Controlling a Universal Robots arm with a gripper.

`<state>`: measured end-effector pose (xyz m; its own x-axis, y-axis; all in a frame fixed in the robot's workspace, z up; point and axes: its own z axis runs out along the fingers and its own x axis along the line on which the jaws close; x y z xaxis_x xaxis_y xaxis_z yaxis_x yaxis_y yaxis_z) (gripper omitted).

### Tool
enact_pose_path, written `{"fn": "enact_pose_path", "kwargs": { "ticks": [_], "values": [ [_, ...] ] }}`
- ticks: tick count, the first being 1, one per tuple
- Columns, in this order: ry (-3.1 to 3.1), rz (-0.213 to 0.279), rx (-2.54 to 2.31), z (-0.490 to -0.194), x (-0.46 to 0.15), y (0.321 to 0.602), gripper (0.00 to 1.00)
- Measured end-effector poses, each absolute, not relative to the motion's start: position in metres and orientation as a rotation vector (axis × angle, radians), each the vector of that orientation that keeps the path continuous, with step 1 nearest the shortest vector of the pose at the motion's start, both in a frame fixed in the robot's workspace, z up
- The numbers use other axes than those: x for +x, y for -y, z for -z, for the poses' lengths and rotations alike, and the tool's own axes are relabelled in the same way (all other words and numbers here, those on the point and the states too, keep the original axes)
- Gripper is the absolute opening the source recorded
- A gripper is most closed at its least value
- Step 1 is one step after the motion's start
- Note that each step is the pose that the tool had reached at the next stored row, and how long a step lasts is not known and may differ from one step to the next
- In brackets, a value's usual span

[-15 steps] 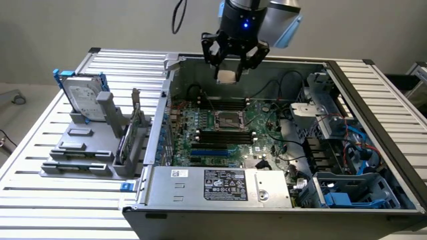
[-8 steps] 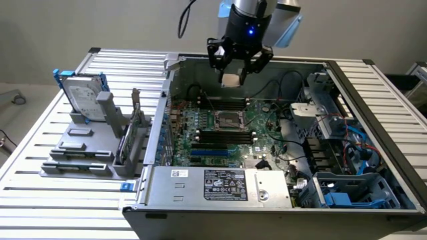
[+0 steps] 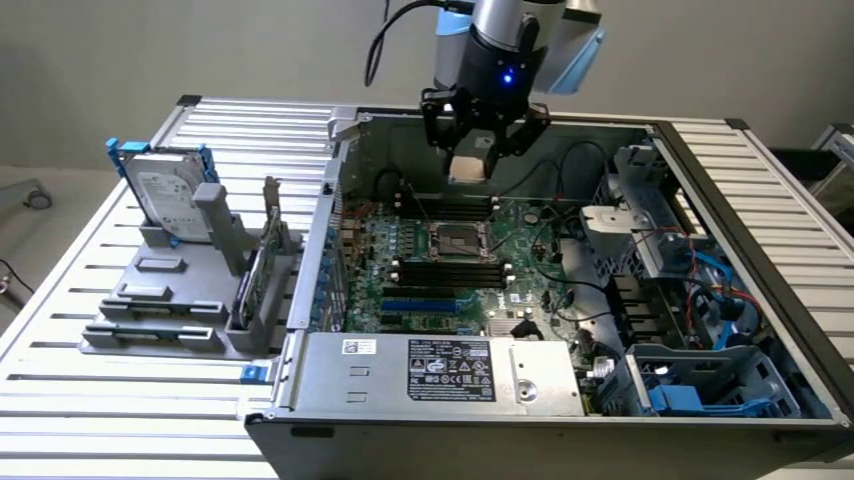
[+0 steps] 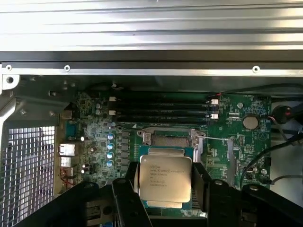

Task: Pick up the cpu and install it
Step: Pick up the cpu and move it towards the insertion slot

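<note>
The cpu [image 4: 165, 177] is pinched on two sides by the dark fingers [image 4: 125, 198] of the hand [image 4: 165, 189]. It is held flat, with its silver printed top turned up toward the wrist camera. The chip hangs in the air above the motherboard socket [image 4: 168, 138], and no touch between the two can be seen. In the wrist view the near edge of the socket is covered by the chip.

Just past the socket, black memory slots [image 4: 161, 109] are seen. The wall of the computer case [image 4: 151, 71] comes after them. Farthest from the socket, the ribbed tabletop [image 4: 142, 28] is seen.

The picking up looks done, and the carrying to the socket seems to be the step in hand. For a good fit, the chip would likely need to be lined up square over the socket, kept flat, and set down softly.
</note>
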<state>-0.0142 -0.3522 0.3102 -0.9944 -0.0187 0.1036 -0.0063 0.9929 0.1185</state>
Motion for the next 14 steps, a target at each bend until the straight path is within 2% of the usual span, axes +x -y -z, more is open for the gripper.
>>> {"fn": "enact_pose_path", "kwargs": {
  "ticks": [14],
  "values": [
    [3.052, 0.18, 0.022, -0.292, -0.014, 0.351, 0.55]
  ]
}}
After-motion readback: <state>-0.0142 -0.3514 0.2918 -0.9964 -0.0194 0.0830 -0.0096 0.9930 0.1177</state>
